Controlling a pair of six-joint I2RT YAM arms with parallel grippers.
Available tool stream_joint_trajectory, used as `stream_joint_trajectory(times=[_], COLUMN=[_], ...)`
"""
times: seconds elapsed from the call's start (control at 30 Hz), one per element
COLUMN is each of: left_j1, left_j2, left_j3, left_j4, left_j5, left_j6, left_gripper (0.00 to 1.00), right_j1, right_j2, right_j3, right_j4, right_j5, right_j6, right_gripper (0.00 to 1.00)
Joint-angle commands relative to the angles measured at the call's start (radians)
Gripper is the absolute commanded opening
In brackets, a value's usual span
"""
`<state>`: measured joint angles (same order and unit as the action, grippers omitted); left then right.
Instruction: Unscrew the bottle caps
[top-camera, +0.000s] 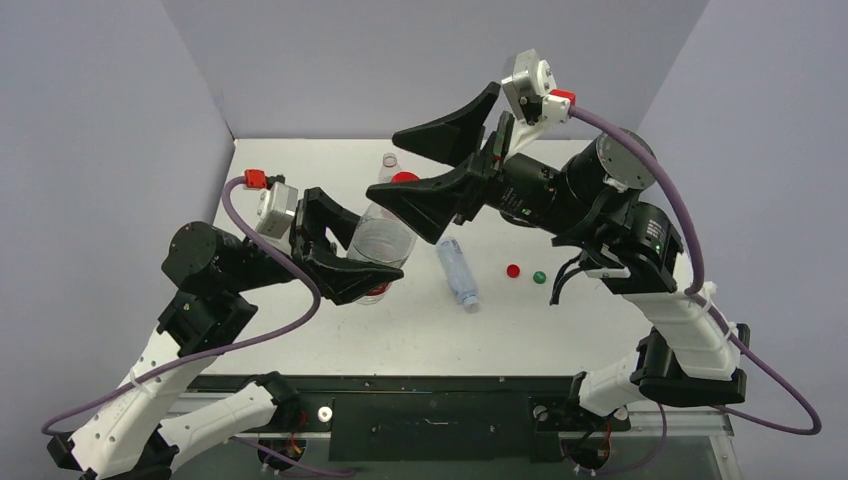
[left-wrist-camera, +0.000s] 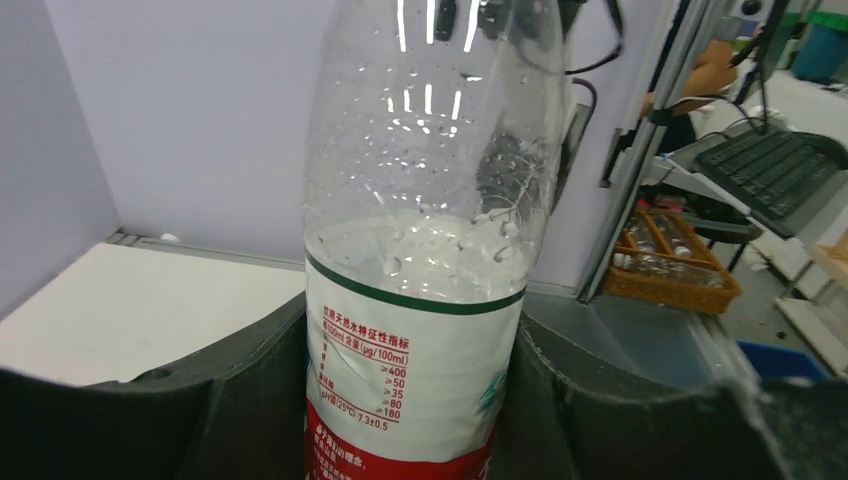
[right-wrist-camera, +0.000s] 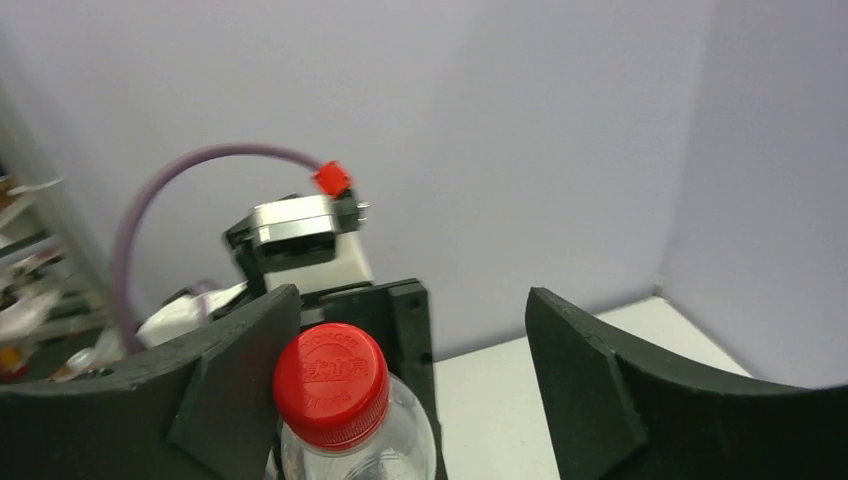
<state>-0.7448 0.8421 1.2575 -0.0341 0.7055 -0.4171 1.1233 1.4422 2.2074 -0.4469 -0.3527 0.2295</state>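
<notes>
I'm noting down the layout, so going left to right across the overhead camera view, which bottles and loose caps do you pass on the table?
clear bottle lying on its side → loose red cap → loose green cap. The small bottle at the back overlaps the held one, so it is left out.

The held bottle (left-wrist-camera: 430, 150) has a red cap (right-wrist-camera: 331, 383), a white label (left-wrist-camera: 400, 400) with green stripe; loose red cap (top-camera: 513, 270), green cap (top-camera: 539, 277) at its 3 o'clock
</notes>
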Motion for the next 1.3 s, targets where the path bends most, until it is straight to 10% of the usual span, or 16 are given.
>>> stream_joint_trajectory(times=[0.0,0.4,0.8,0.97,1.27], left_j1=[-0.003,-0.004,-0.004,-0.002,0.004], left_j2=[-0.016,-0.017,-0.001,-0.013,0.008], left_j3=[-0.007,-0.050,-0.048,-0.053,0.005], left_j4=[-0.025,-0.040,-0.042,-0.011,0.019], left_j5=[-0.131,-0.346,-0.392,-0.315,0.122], left_j6=[0.164,0.332,0.304,0.238,0.009], left_gripper=[0.16,0.15,0.14,0.14,0.11], right_j1=[0.088,0.144,0.127,0.061,-0.034], right_j2=[-0.048,0.064,0.063,0.040,-0.013], right_j3=[-0.014,0.109,0.098,0.091,0.014], right_j4=[-0.011,-0.128,-0.139,-0.149,-0.122], right_j5=[0.592,0.671,0.572,0.333,-0.079], right_j6=[-0.090,-0.074,-0.064,-0.056,-0.039], right_gripper=[0.79,0.73,0.19,0.01,0.00])
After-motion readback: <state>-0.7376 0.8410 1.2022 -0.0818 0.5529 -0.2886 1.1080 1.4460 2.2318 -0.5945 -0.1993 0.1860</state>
